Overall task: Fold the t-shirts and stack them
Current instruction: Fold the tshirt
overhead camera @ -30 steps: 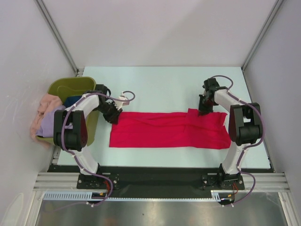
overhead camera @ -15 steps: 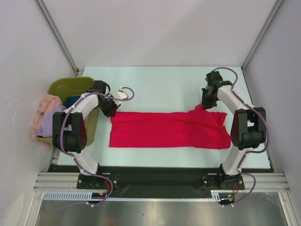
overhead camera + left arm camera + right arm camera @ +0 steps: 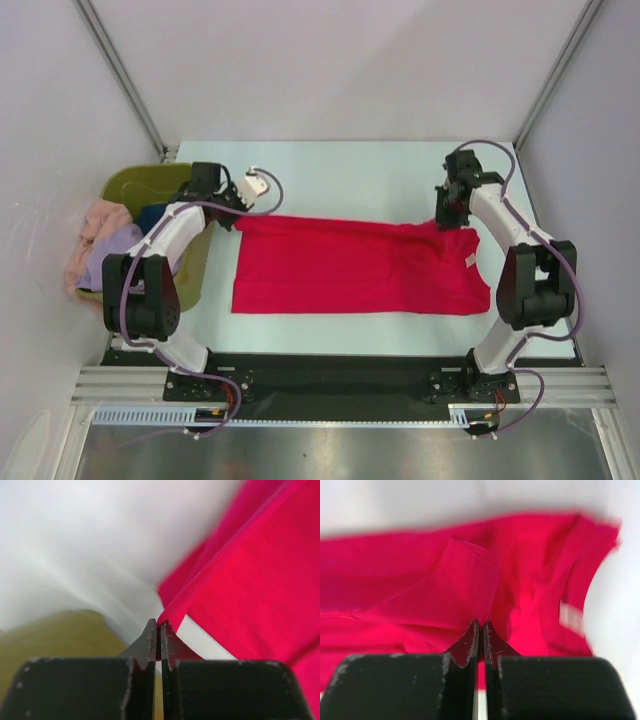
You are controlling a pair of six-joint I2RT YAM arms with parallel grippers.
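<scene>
A bright red t-shirt (image 3: 355, 267) lies spread across the middle of the table, its neck label (image 3: 467, 259) near the right end. My left gripper (image 3: 236, 218) is shut on the shirt's far left corner, and the left wrist view shows red cloth (image 3: 250, 575) pinched between the tips. My right gripper (image 3: 444, 218) is shut on the far edge, left of the far right corner, and the right wrist view shows a red fold (image 3: 445, 595) caught in the jaws. Lavender (image 3: 105, 262), peach-pink (image 3: 95, 222) and dark blue (image 3: 155, 214) shirts lie bundled in and over the tub at the left.
An olive-green plastic tub (image 3: 145, 183) stands at the table's left edge, close to my left arm. Frame posts rise at the back corners. The table's far half (image 3: 350, 175) is pale and bare behind the shirt.
Both grippers have pulled the shirt's far edge away from me and outward. That edge is now lifted off the table between the grippers, with the label showing.
</scene>
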